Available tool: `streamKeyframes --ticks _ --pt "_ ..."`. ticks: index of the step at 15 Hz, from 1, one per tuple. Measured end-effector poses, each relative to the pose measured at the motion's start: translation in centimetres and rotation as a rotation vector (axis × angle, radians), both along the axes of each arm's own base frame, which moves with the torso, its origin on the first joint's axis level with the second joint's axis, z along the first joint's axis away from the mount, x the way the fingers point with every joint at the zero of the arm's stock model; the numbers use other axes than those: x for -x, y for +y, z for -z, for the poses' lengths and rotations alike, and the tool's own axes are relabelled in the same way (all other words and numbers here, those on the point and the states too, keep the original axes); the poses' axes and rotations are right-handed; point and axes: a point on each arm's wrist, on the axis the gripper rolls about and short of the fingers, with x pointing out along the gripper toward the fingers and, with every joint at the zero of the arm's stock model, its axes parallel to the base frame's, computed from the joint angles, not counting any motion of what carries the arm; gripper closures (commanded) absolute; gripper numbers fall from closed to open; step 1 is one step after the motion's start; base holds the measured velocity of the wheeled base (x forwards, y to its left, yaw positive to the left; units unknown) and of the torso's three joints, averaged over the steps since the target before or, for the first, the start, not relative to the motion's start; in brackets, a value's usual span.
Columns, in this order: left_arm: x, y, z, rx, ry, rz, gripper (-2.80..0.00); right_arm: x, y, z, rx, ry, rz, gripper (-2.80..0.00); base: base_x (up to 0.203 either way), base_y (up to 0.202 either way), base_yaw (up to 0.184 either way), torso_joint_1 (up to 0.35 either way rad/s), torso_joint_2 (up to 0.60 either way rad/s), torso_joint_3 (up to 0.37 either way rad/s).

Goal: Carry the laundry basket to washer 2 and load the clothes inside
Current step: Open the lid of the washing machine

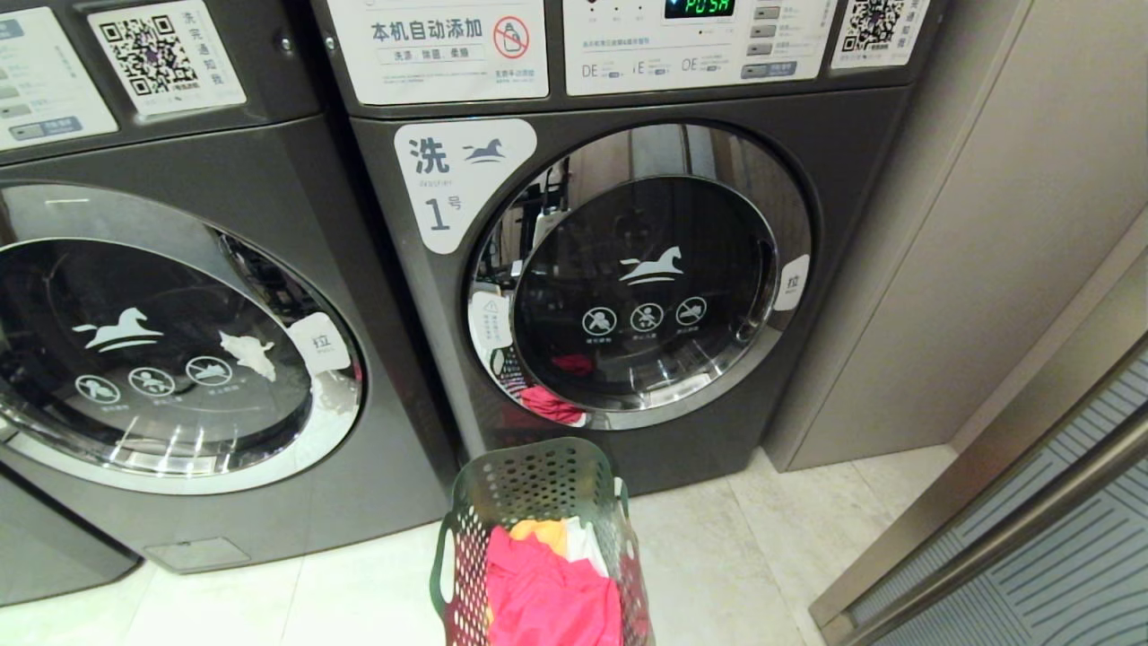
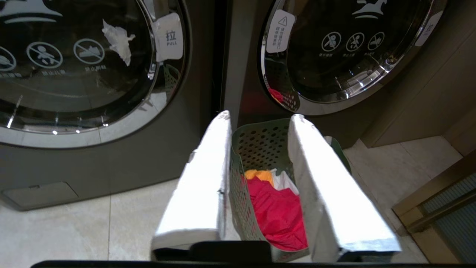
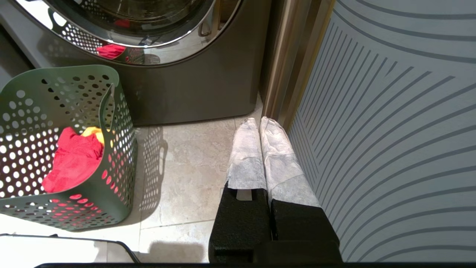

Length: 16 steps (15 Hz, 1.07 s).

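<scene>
The green laundry basket (image 1: 538, 484) stands on the floor in front of the dark grey centre washer. The clothes (image 1: 547, 592) lie inside it: a pink-red garment on top, orange and white ones behind. My left gripper (image 2: 260, 115) points toward the basket (image 2: 260, 145) with its white-wrapped fingers apart, and the clothes (image 2: 277, 212) show between them, untouched. My right gripper (image 3: 259, 121) hangs shut and empty over the floor, to the right of the basket (image 3: 22, 100). The centre washer (image 1: 628, 269) is labelled 1. The left washer (image 1: 161, 359) shows no numeral, so washer 2 cannot be picked out.
Both washer doors are closed. A beige wall panel (image 1: 987, 224) stands right of washer 1. A striped glass door (image 3: 390, 130) with a metal frame runs close beside my right gripper. Pale floor tiles (image 1: 762, 556) lie around the basket.
</scene>
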Motion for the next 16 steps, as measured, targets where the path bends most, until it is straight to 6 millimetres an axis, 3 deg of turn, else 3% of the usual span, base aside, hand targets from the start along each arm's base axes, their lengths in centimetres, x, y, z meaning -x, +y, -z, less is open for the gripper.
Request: streamKeyframes --ticks 4,9,12,16 --pt "-5.0 0.0 -2.1 0.054 0.182 -0.014 -2.8 0.0 0.0 0.0 -0.006 0.0 0.001 0.0 0.0 0.0 0.0 0.0 0.0 0.0" --pt "-14.3 1.0 -0.9 0.182 0.469 -0.081 -2.8 0.0 0.0 0.0 -0.012 0.0 0.002 0.0 0.0 0.0 0.0 0.0 0.0 0.0" --pt "-20.1 3.3 0.7 0.242 0.458 -0.083 -2.8 0.0 0.0 0.0 -0.013 0.0 0.001 0.0 0.0 0.0 0.0 0.0 0.0 0.0" --pt "-24.0 7.5 3.3 0.197 0.329 0.043 -2.8 0.0 0.0 0.0 -0.012 0.0 0.002 0.0 0.0 0.0 0.0 0.0 0.0 0.0"
